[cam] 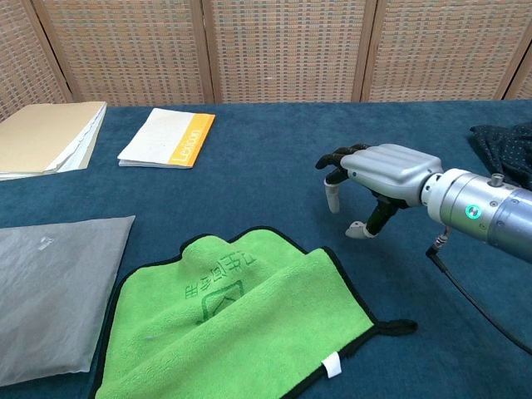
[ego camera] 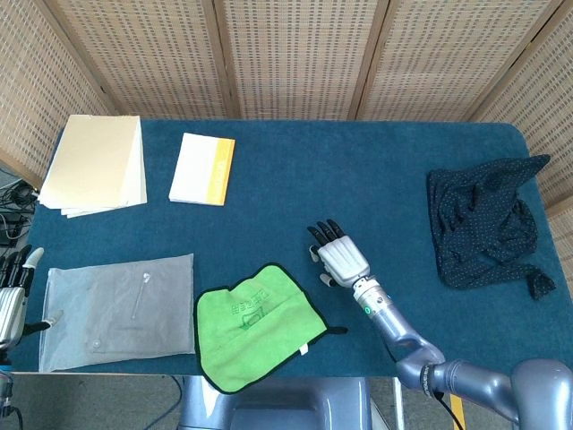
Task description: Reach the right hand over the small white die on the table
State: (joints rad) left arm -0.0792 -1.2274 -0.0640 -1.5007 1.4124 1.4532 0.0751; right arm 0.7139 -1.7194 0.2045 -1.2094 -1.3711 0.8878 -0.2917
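**Right hand moving over the die spot, die itself mostly out of sight**

Wicker-panel screens run along the far side of the room, and in front of them sits a table covered in dark blue cloth. So the right hand is out near the middle of the table, a bit toward the near edge, palm down with its fingers curled downward and a little apart, thumb tip down close to the cloth. It isn't gripping anything that I can see. The small white die shows only partly, at the thumb tip in the chest view; the hand covers the rest of it.

Just beside the hand, toward the near edge, there's a green microfiber cloth with black trim, partly folded over itself. It's near the hand but not touching it. Further along the near edge, at the left corner, lies a grey plastic pouch.

Over in the far left corner is a stack of cream folders, and next to it a white booklet with an orange stripe. At the right edge there's a crumpled dark dotted garment, well apart from the hand.

The left hand is just peeking in past the table's left edge, fingers pointing up and spread, holding nothing.
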